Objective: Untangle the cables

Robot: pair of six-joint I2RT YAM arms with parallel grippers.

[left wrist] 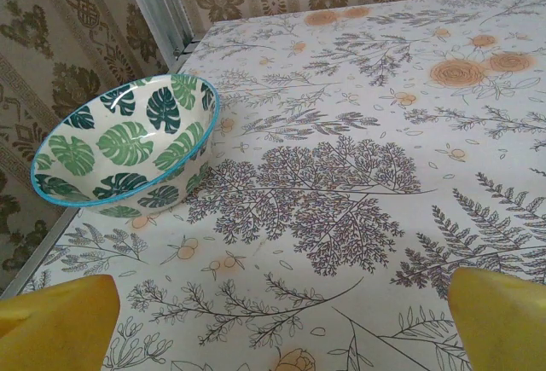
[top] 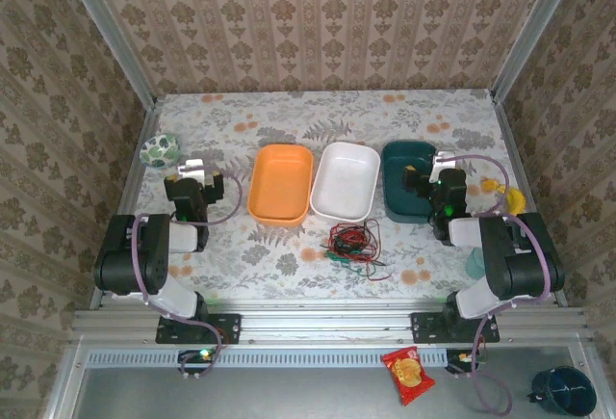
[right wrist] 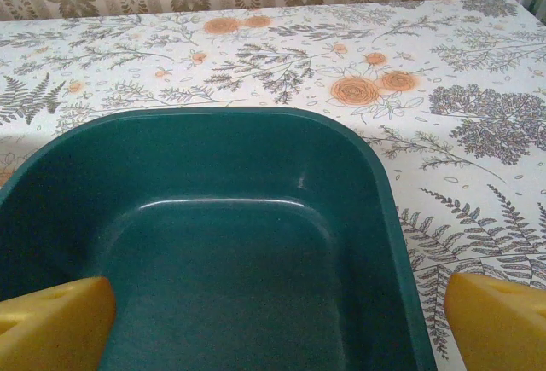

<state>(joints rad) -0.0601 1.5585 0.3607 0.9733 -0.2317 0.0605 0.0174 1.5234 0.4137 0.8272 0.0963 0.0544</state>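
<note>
Patterned wallpaper walls (top: 318, 24) close in a table (top: 289, 111) covered with a floral cloth. From above, the cables (top: 354, 244) lie in one loose red, black and green knot near the front edge, just before the white tray (top: 346, 180). That tray sits between an orange tray (top: 281, 183) and a teal tray (top: 399, 183); the three probably wait for sorted strands.

Both arms are folded back with elbows low, well apart from the knot. The left gripper (top: 192, 169) points toward a leaf-patterned bowl (top: 159, 150), and the right gripper (top: 441, 164) hangs over the teal tray.

The left wrist view shows yellow fingertips (left wrist: 60, 324) spread wide over bare cloth, nothing between them, with the bowl ahead to the left.

In the right wrist view the fingertips (right wrist: 55, 320) stand equally far apart above the teal tray's bare hollow. Untangling looks not yet begun.
</note>
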